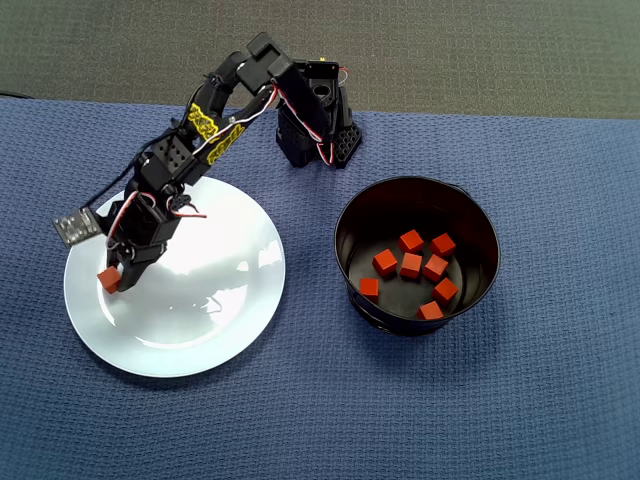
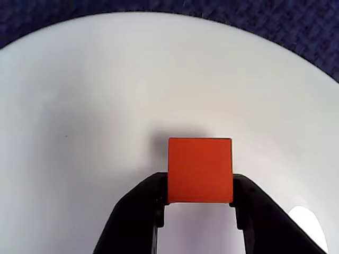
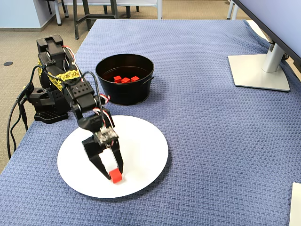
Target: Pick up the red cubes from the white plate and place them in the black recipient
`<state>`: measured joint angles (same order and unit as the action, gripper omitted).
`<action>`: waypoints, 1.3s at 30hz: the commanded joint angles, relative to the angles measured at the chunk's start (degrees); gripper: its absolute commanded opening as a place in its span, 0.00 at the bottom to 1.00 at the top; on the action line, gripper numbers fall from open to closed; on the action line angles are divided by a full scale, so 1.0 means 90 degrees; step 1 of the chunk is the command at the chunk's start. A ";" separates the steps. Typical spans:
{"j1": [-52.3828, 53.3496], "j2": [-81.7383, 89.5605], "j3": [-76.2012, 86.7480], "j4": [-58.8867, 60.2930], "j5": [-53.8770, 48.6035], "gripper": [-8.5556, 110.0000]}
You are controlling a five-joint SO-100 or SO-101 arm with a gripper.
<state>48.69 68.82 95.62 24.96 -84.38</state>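
We see a blue woven cloth (image 3: 211,117) covering the table, a monitor stand (image 3: 261,70) at its edge. Our gripper (image 3: 113,175) clasps one red cube (image 2: 200,169) over the white plate (image 3: 146,146); other cubes (image 1: 412,265) lie in the black recipient (image 1: 350,235).

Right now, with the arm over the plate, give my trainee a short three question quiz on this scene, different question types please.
1. True or false: the tool has its fingers on either side of a red cube over the white plate.
2. How many red cubes lie in the black pot in the overhead view?
3. Multiple choice: apart from that cube, the plate holds A) two more cubes, B) nothing, C) a spoon.

Key: 1 true; 2 eight; 3 B.
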 commanded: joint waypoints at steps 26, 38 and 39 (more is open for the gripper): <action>-0.6230 0.7061 0.0293 0.5674 1.0029 0.07; -0.8203 0.7568 0.0693 0.5850 0.9424 0.34; -0.7998 0.7568 0.0625 0.5908 0.9473 0.34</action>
<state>-25.14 135.35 103.27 76.46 1.85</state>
